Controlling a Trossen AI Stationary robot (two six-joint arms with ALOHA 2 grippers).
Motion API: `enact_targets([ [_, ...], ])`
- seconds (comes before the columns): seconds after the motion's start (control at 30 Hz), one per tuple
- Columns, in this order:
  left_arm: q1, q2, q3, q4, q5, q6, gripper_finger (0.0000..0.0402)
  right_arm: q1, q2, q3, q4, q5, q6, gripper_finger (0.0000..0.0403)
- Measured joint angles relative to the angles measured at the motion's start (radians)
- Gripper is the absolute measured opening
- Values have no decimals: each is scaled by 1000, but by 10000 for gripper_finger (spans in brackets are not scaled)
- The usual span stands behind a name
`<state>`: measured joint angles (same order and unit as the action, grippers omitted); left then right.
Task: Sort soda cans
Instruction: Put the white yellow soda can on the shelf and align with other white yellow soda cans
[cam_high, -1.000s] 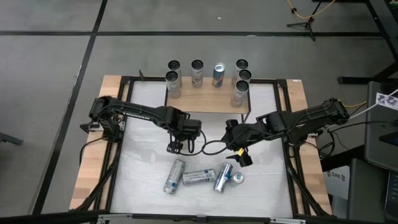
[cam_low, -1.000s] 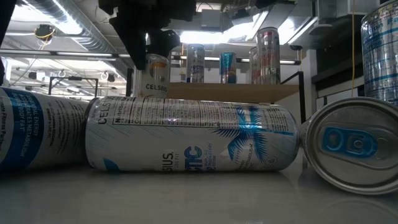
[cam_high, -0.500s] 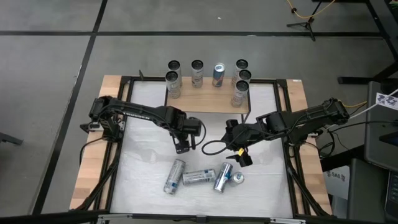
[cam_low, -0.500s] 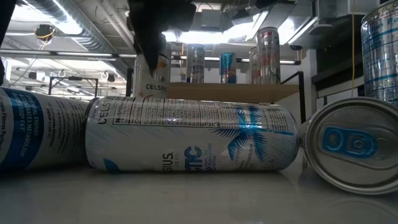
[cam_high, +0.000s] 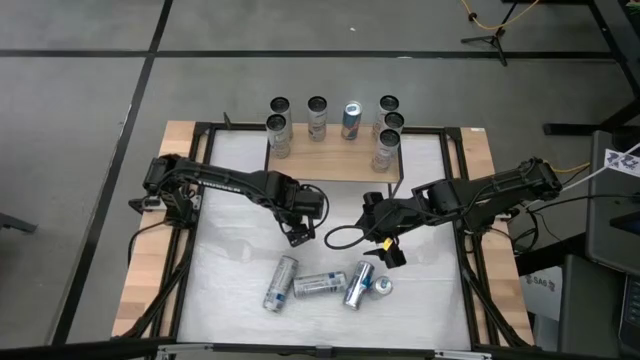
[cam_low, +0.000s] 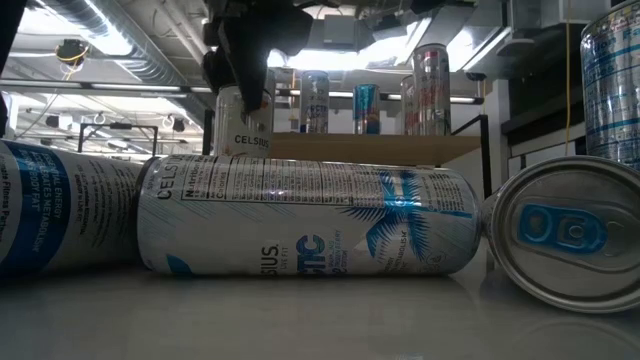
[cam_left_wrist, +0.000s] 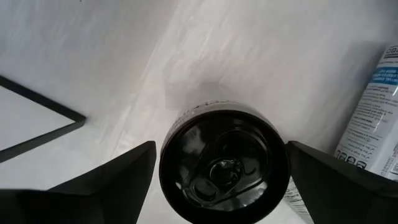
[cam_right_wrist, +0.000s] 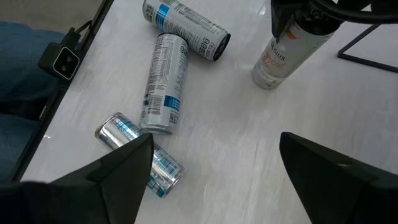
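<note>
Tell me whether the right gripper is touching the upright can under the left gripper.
Apart. The right wrist view shows bare table between the right gripper and the upright can.

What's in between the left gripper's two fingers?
An upright soda can with a dark top stands between them, shown in the left wrist view.

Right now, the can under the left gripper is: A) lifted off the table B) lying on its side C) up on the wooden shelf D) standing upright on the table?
D: the left wrist view looks straight down on the can's dark top between open fingers, and the right wrist view shows it standing on the table.
</note>
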<state>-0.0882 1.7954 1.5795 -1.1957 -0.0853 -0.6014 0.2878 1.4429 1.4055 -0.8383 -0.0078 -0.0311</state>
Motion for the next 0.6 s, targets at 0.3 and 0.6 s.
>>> enact_targets([
  [0.3, -15, 0, 0, 3, 1, -27, 351, 0, 0, 0, 0, 0, 0, 344],
  [0.6, -18, 0, 0, 5, -6, -138, 351, 0, 0, 0, 1, 0, 0, 344],
])
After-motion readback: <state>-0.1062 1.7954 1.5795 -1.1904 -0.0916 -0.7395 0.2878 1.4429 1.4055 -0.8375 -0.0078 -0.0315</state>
